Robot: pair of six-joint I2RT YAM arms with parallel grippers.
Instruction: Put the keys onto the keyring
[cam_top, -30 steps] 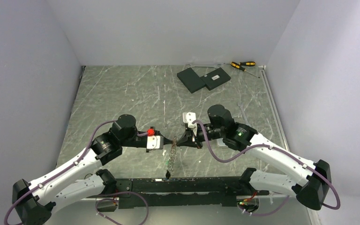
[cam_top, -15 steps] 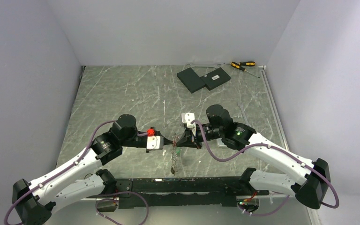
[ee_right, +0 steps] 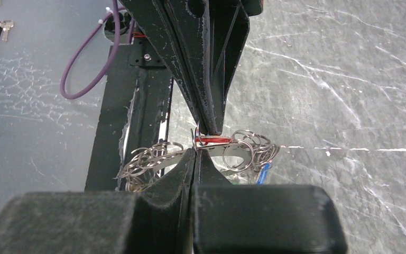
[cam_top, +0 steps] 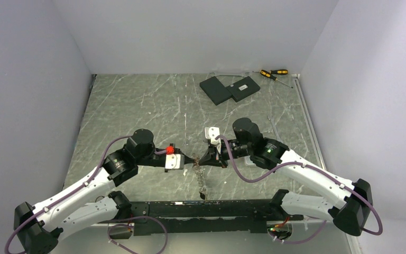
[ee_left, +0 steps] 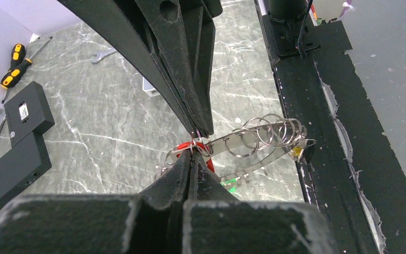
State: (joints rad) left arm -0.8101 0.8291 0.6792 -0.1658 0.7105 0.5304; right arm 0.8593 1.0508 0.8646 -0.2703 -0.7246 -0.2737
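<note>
Keyring [cam_top: 200, 180] hanging above grey marbled table [cam_top: 137, 106], pale lilac walls [cam_top: 190, 32]

Between the jaws we glimpse only slivers of a red key [ee_right: 214, 139]; the keyring [cam_top: 199, 177] below is too small.

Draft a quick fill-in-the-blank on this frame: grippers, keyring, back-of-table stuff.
1. The left gripper and right gripper are both ___, tips meeting at the keyring.
2. The key head at the right gripper's tips is ___.
3. The two flat slabs are ___ in colour.
4. The screwdrivers lie in the far ___ corner of the table.
Missing: shut; red; black; right.
</note>
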